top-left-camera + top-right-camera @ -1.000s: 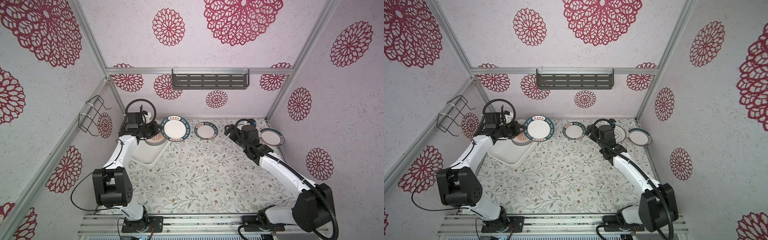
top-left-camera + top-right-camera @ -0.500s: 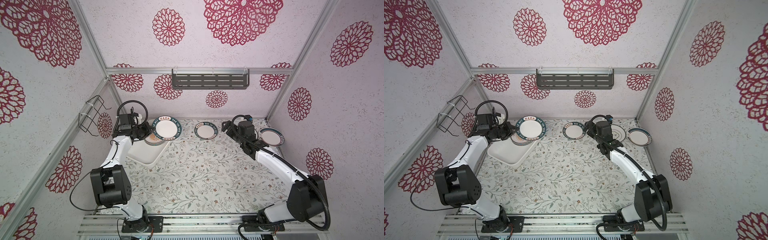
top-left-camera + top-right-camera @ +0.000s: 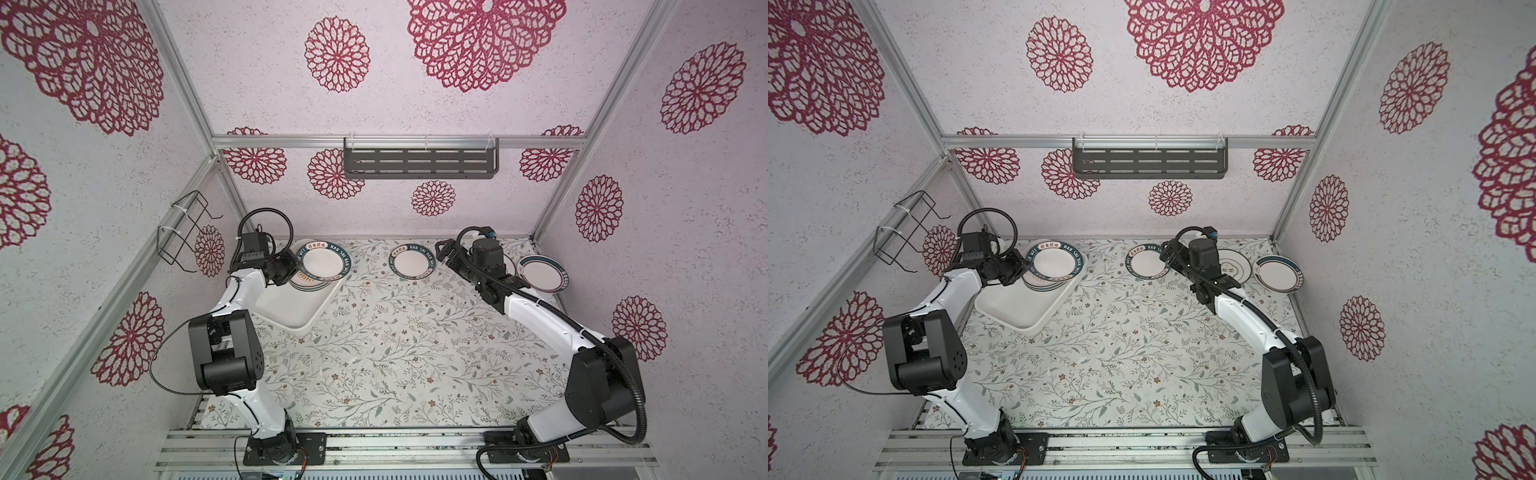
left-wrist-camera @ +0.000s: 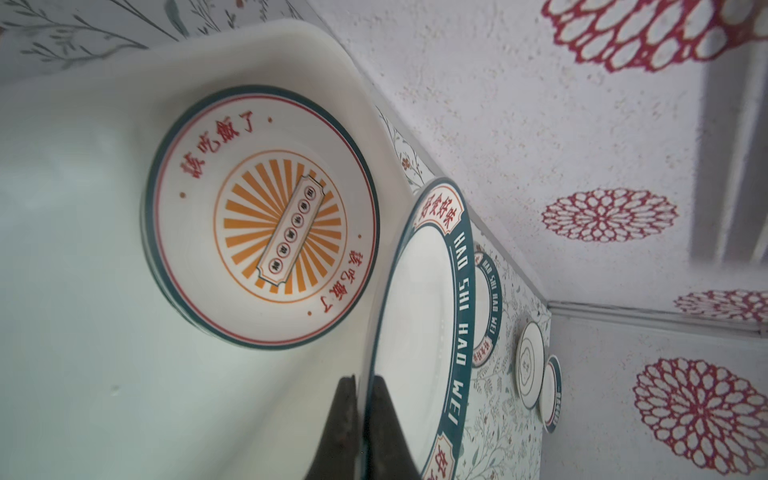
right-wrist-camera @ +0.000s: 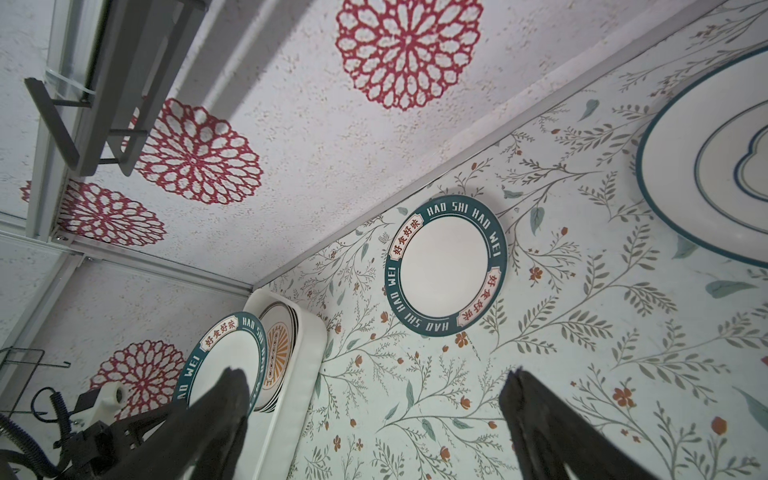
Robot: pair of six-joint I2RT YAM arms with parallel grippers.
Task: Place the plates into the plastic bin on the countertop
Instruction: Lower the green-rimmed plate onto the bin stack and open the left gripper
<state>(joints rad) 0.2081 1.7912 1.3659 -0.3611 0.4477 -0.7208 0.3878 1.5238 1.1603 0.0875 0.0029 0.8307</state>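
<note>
The left fingers (image 4: 340, 432) are closed on the rim of a teal-rimmed plate lettered "HAO SHI HAO WEI" (image 3: 326, 264), one finger on each face. This held plate is over the far end of the white plastic bin (image 3: 286, 305), which lies on the floral worktop (image 3: 395, 353) near the left wall, at an angle to it. Under the held plate, inside the bin, sits a stack of plates (image 3: 1040, 284) topped by an orange sunburst plate (image 4: 266, 220). The held plate covers much of the stack in both top views, and whether the two touch cannot be determined. The near half of the bin is bare. The right fingers (image 5: 224, 415) are spread wide and hold nothing. They hover over the worktop just beside a second lettered plate (image 3: 412, 266), which lies flat near the back wall with bare worktop between it and the bin. Behind the right arm lies a ringed plate with a centre mark (image 3: 1235, 266), which the arm partly hides in a top view. A further teal-rimmed plate (image 3: 542, 273) lies near the right wall. A dark slotted shelf (image 3: 419, 164) is mounted on the back wall, and a black wire rack (image 3: 187, 232) hangs on the left wall, both well apart from the arms.
</note>
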